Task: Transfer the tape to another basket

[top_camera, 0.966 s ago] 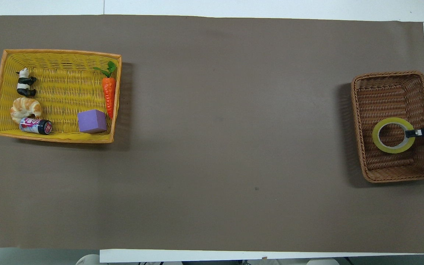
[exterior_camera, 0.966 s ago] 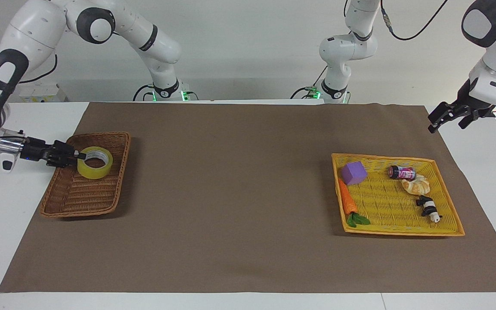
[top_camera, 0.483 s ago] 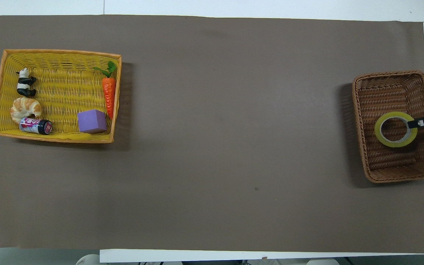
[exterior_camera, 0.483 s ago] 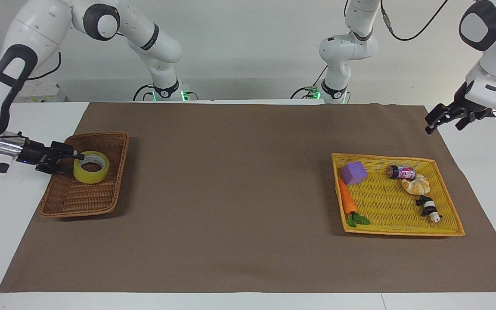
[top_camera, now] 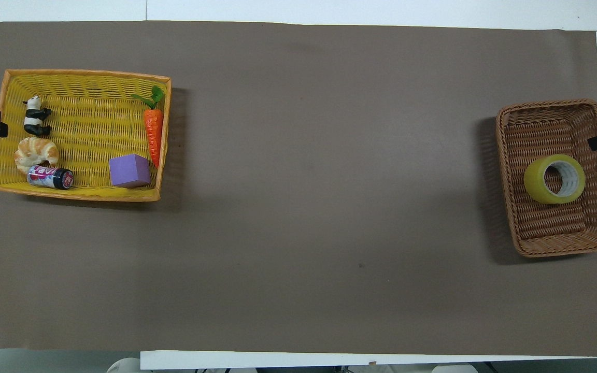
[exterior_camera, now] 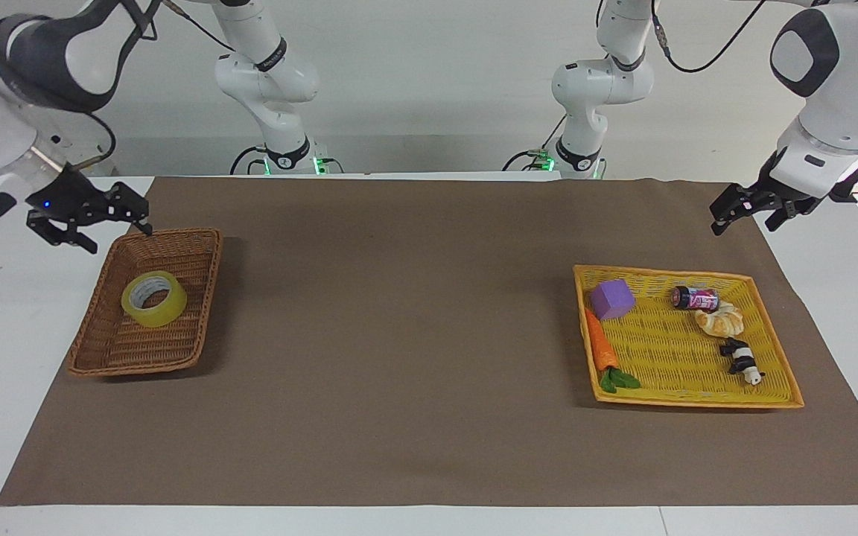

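Overhead, both pincers cut off at edges, right pincer (exterior_camera: 90, 217) spread, left pincer (exterior_camera: 748, 214) spread, tape (exterior_camera: 153, 298) flat in basket (exterior_camera: 205, 298)

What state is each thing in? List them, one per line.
tape: flat, lying in the brown basket, let go.
brown basket: holds only the tape.
yellow basket: holds five small things.
bottle: on its side.
right gripper: open, empty, over the brown basket's edge.
left gripper: open, empty, waiting.
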Robot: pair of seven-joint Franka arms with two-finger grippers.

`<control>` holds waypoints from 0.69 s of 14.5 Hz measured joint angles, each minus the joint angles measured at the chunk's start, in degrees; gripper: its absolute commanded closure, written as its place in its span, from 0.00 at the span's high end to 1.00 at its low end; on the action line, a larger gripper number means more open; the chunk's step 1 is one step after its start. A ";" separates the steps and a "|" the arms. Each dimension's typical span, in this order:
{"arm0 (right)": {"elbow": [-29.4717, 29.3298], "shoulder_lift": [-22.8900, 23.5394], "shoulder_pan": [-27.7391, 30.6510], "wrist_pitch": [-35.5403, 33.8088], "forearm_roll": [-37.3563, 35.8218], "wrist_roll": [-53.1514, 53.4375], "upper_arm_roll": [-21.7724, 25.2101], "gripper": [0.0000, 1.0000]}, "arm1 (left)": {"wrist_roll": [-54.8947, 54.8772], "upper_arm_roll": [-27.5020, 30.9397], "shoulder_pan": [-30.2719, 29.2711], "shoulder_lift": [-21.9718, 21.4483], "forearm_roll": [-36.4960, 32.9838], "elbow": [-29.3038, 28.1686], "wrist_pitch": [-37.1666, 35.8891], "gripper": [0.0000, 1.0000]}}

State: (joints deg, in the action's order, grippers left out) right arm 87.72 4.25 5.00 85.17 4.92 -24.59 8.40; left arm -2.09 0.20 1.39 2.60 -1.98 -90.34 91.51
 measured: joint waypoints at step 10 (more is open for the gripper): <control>-0.01 -4.56 -8.47 -6.87 -6.99 18.46 0.13 0.99 | 0.00 0.80 -0.12 -0.01 0.00 0.00 0.00 1.00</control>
State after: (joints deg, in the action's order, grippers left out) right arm 87.72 -0.31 -3.47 78.30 -2.07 -6.13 8.54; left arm -2.09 1.01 1.27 2.60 -1.98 -90.34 91.51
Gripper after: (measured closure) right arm 0.009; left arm 0.000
